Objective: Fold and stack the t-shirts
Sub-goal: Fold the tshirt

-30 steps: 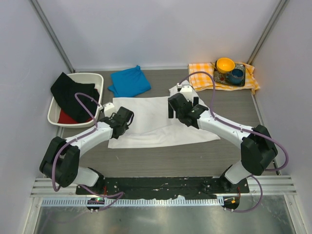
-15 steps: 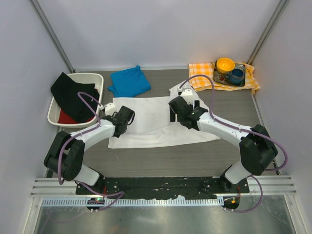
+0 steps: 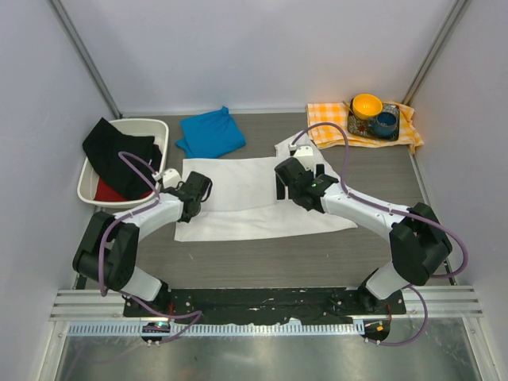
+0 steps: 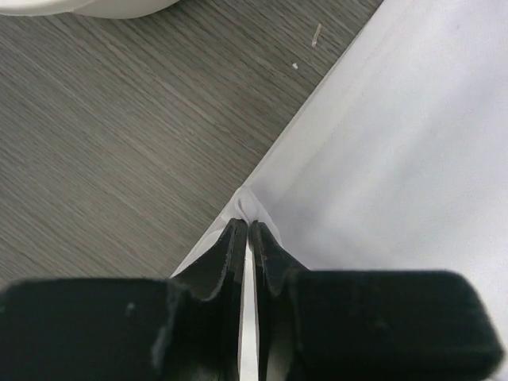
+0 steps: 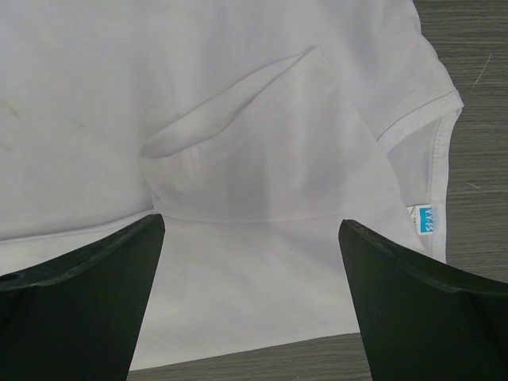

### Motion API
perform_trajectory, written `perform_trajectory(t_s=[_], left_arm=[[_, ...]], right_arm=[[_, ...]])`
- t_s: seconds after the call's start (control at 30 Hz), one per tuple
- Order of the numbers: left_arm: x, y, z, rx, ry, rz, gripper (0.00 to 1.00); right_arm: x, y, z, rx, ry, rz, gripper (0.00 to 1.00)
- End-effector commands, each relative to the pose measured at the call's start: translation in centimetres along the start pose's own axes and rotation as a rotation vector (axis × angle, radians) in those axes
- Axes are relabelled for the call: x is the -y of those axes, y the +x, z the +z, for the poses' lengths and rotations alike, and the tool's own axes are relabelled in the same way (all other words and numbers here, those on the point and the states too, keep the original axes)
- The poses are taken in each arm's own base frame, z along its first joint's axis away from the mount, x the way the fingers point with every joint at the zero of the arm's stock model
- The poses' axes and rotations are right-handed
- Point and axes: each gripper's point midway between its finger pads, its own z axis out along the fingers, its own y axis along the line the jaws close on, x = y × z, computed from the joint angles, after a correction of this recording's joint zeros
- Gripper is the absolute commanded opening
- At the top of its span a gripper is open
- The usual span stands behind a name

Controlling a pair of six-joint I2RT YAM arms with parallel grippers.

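From above, the white t-shirt (image 3: 254, 198) lay spread flat in the middle of the table (image 3: 262, 262), its body a wide pale rectangle with one sleeve poking out toward 1 o'clock. The blue t-shirt (image 3: 210, 133) sat as a small folded square at 11 o'clock from it, almost touching its top edge. At 9 o'clock stood a white tub (image 3: 94, 186) holding black cloth (image 3: 119, 151). At 2 o'clock was the checked cloth (image 3: 325, 119) with an orange bowl (image 3: 367, 104) and a blue cup (image 3: 386, 122). The left gripper (image 3: 198, 188) was at the white shirt's 9 o'clock edge. The right gripper (image 3: 279, 184) hung over its 1 o'clock part.

At the left wrist, the left gripper (image 4: 242, 226) was clenched on a pinch of the white t-shirt (image 4: 397, 159), right at its hem where cloth met bare table (image 4: 119, 143).

At the right wrist, the right gripper (image 5: 250, 226) stood spread wide above the white t-shirt (image 5: 159, 79), grasping nothing. A raised crease (image 5: 238, 87) crossed the cloth, and the neckline (image 5: 432, 119) and a small blue label (image 5: 421, 218) lay at 3 o'clock.

Compared with a second before, the left gripper had slid toward 9 o'clock to the shirt's edge and closed. The right arm had barely shifted, and the blue shirt had not moved.
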Motion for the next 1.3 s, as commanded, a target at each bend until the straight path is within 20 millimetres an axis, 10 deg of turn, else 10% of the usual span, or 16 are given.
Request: perform_trajectory(t_s=[0.0, 0.03, 0.1, 0.17, 0.7, 1.27], left_arm=[[0.2, -0.7, 1.1, 0.048, -0.032, -0.019, 0.17], [0.4, -0.7, 1.3, 0.046, -0.032, -0.018, 0.27], [0.6, -0.5, 1.4, 0.041, -0.032, -0.02, 0.8], [0.8, -0.6, 1.3, 0.038, -0.028, -0.022, 1.0], [0.1, -0.9, -6.7, 0.027, 0.224, -0.074, 1.0], [4.0, 3.7, -3.1, -0.041, 0.351, 0.066, 1.0]], right_arm=[[-0.3, -0.4, 0.0, 0.023, -0.002, 0.024, 0.98], [-0.1, -0.2, 0.0, 0.021, 0.002, 0.025, 0.98], [-0.1, -0.2, -0.1, 0.025, 0.003, 0.024, 0.98], [0.0, -0.2, -0.2, 0.025, 0.003, 0.024, 0.98], [1.0, 0.3, 1.0, -0.006, 0.054, 0.083, 0.99], [6.2, 10.7, 0.5, -0.209, 0.157, 0.136, 1.0]])
